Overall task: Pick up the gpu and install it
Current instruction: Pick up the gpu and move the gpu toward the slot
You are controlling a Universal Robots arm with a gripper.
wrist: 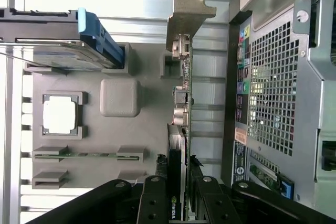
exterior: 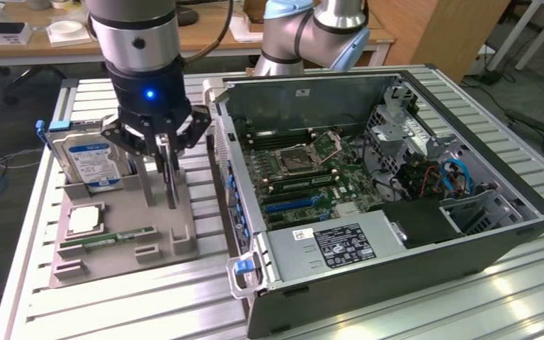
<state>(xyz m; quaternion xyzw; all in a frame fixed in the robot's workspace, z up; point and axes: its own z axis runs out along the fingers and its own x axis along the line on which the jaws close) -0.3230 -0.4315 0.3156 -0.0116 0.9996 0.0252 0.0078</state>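
The gpu [exterior: 170, 188] hangs on edge from my gripper above the grey parts holder [exterior: 121, 262], to the exterior view's left of the open computer case [exterior: 395, 212]. In the wrist view the gpu [wrist: 181, 129] appears edge-on, its green board running up to the silvery bracket [wrist: 189, 17]. My gripper [exterior: 162, 159] hangs straight down over it. Its black fingers [wrist: 152, 203] press on both faces of the card's black heatsink end, so my gripper [wrist: 177, 205] is shut on the gpu. The card's lower edge has left the holder.
The holder carries a silver hard drive with a blue label [exterior: 88, 159], a CPU chip [exterior: 85, 219] and a slim memory stick [exterior: 111, 237]. The case lies open with its motherboard [exterior: 310, 170] and blue slot [exterior: 291, 204] exposed. A second arm [exterior: 300, 28] stands behind the case.
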